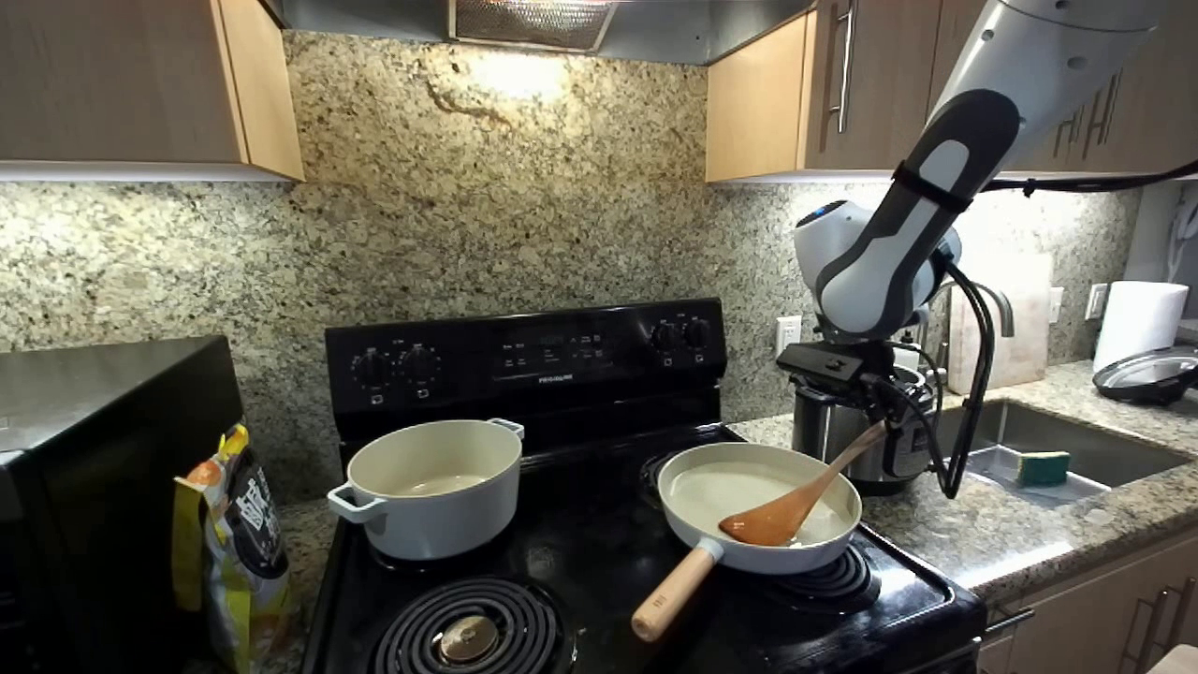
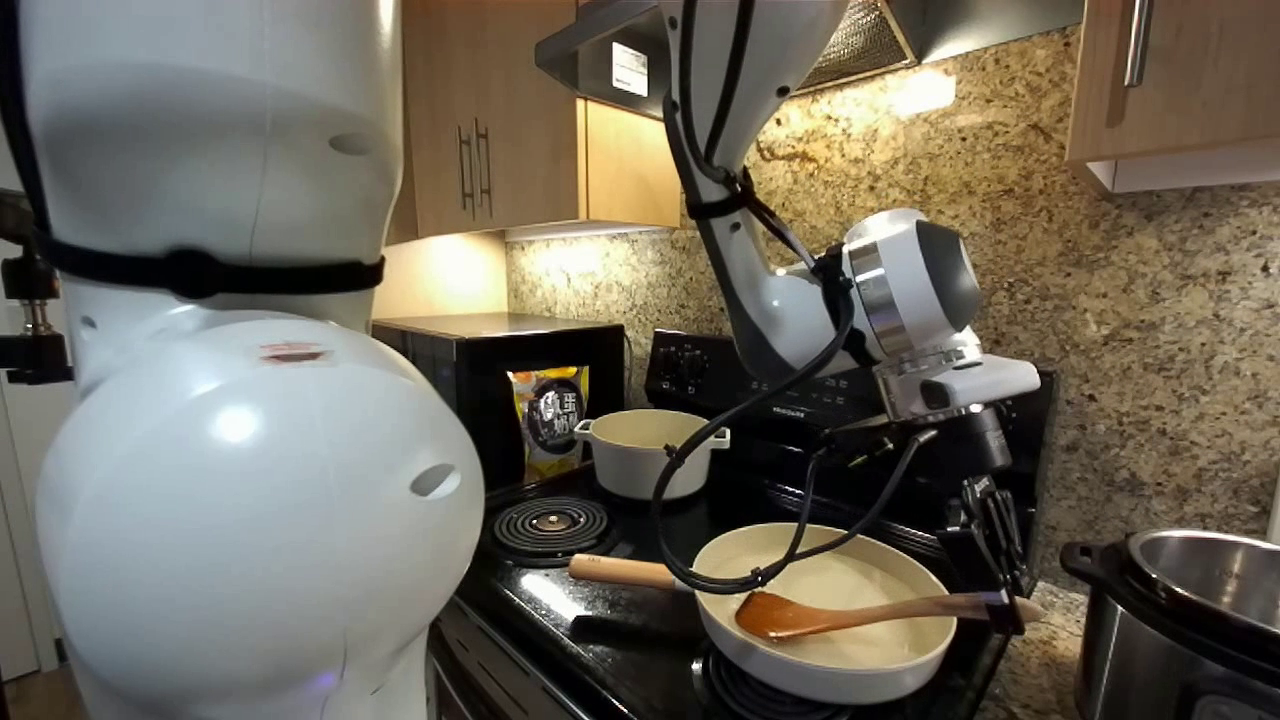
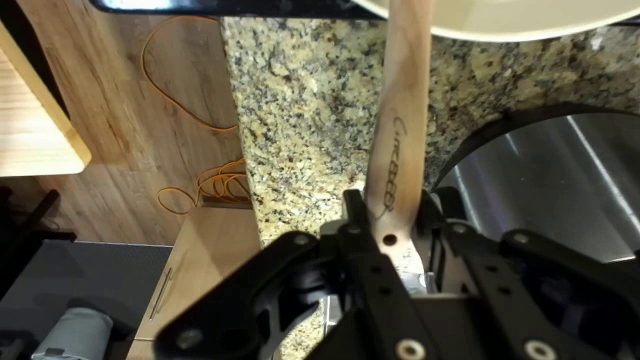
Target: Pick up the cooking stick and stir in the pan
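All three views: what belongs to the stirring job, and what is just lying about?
Part of the job:
orange-brown flat-bladed wooden spatula
shallow round white wooden-handled frying pan
black two-fingered tool, gripping the spatula

Lying about:
deep white two-handled pot
black-rimmed steel pot
yellow-and-black printed bag
green-and-yellow sponge
white paper roll

In both exterior views you have a bright glare patch on the granite wall (image 1: pixel 505 215) under the range hood (image 1: pixel 533 23), plus light from beneath the cabinets (image 1: pixel 880 94). Reflections whiten parts of the stove (image 1: pixel 599 562) and tabletop (image 1: pixel 955 529), and a round highlight sits on the arm (image 2: pixel 260 480) in an exterior view. The black appliance (image 1: pixel 140 477) lies mostly in deep shadow. Your wrist view renders the end effector (image 3: pixel 392 205) soft but the cooking stick (image 3: pixel 400 145) fairly crisp; glare streaks the steel pot (image 3: pixel 545 175).
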Tool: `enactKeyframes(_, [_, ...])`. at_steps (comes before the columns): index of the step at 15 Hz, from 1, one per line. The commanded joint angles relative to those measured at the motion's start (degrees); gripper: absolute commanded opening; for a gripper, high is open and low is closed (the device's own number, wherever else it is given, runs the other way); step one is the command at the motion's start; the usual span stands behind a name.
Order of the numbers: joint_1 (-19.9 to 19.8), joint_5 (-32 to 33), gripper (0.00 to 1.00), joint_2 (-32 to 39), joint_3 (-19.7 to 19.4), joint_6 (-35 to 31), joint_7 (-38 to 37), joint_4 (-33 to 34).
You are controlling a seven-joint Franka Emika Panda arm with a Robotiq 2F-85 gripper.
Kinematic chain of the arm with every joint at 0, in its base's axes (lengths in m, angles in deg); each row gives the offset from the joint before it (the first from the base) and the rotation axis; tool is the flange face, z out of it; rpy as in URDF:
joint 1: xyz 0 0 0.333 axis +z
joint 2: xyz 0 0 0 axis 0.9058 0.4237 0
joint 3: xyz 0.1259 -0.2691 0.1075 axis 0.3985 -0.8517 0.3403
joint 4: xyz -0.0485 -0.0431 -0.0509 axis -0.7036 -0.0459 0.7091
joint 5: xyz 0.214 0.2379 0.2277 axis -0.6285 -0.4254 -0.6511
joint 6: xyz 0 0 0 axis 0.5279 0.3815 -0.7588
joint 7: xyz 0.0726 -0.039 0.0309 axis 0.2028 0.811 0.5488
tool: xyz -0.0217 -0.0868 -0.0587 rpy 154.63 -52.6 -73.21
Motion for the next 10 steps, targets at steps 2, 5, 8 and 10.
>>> enactKeyframes(2, [-1.81, 4.62, 0.1, -3.17, -1.28, 2.03, -0.32, -1.67])
enactKeyframes(5, [-2.83, 5.68, 0.1, -3.3, -1.86, 2.85, -1.19, -0.7])
enactKeyframes(8, [-3.78, 4.99, 0.1, -3.03, -2.14, 2.72, -1.11, 0.4])
enactKeyframes(10, [-4.1, 3.52, 0.1, -2.15, -2.32, 1.92, -0.57, 1.5])
